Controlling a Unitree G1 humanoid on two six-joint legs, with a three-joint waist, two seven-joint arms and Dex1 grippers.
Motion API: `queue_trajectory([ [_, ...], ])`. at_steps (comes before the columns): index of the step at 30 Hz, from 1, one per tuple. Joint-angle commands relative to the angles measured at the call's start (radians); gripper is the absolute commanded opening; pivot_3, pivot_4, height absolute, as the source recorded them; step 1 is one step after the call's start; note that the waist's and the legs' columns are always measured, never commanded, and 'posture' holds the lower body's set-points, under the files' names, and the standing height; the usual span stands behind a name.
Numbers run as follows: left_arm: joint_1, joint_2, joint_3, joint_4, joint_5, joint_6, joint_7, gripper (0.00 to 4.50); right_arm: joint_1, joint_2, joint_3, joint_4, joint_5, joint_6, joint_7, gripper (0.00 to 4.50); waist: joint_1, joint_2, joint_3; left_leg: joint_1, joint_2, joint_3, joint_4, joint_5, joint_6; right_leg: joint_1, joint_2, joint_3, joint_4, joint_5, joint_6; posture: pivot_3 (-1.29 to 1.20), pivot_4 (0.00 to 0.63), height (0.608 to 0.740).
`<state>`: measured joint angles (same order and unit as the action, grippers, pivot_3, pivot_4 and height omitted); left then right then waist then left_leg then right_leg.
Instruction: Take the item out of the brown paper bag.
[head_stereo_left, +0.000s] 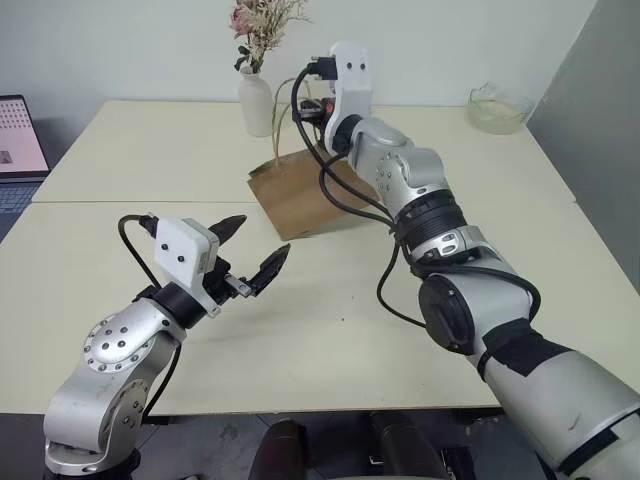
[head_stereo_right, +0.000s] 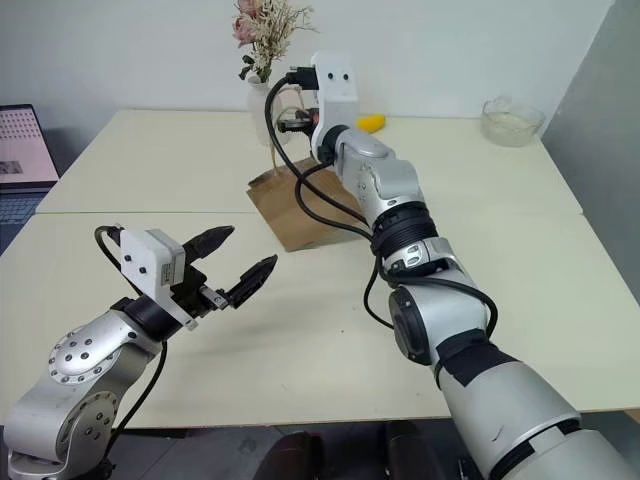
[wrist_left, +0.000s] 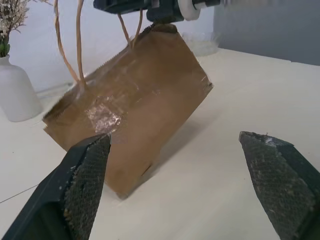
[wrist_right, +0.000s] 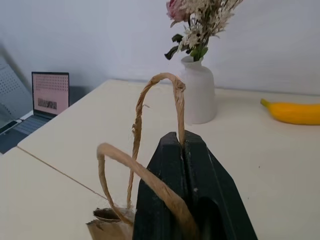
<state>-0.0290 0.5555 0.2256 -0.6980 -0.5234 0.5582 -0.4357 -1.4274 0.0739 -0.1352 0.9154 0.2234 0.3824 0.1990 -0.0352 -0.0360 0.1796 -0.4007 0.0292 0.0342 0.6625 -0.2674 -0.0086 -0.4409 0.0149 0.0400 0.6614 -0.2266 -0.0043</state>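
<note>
The brown paper bag (head_stereo_left: 300, 195) stands tilted at the middle of the table, one lower corner down on the tabletop. Its tan cord handles (wrist_right: 156, 90) loop upward. My right gripper (wrist_right: 182, 142) is above the bag's top edge, shut on one handle cord, which runs between its black fingers. My left gripper (head_stereo_left: 262, 236) hangs open over the near left of the table, a short way in front of the bag and pointing at its side (wrist_left: 135, 105), with nothing between its fingers. The item is hidden; I cannot see inside the bag.
A white vase (head_stereo_left: 256, 100) with dried flowers stands just behind the bag. A yellow banana (head_stereo_right: 371, 123) lies beyond it. A glass bowl (head_stereo_left: 497, 108) sits at the far right, and a laptop (head_stereo_left: 15, 140) at the far left edge.
</note>
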Motion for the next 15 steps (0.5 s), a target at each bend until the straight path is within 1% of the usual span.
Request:
queue_trajectory([
  [1,0.020,0.012,0.033,-0.025,0.002,-0.036,-0.016,4.31,0.029,-0.016,0.025,-0.103,-0.010,0.009,0.031,0.01,0.000,0.000,0.000,0.000,0.000,0.000,0.000,0.000,0.000,0.000,0.000,0.000,0.000,0.000,0.000,0.00,0.150,0.740],
  [7,0.071,0.024,0.090,0.010,0.001,-0.066,-0.052,4.31,0.109,-0.064,0.074,-0.259,-0.023,0.096,0.067,0.01,0.000,0.000,0.000,0.000,0.000,0.000,0.000,0.000,0.000,0.000,0.000,0.000,0.000,0.000,0.000,0.00,0.150,0.740],
  [15,0.074,0.035,0.090,0.030,0.010,-0.086,-0.068,4.31,0.179,-0.101,0.113,-0.400,-0.029,0.178,0.090,0.01,0.000,0.000,0.000,0.000,0.000,0.000,0.000,0.000,0.000,0.000,0.000,0.000,0.001,0.000,0.000,0.00,0.150,0.740],
])
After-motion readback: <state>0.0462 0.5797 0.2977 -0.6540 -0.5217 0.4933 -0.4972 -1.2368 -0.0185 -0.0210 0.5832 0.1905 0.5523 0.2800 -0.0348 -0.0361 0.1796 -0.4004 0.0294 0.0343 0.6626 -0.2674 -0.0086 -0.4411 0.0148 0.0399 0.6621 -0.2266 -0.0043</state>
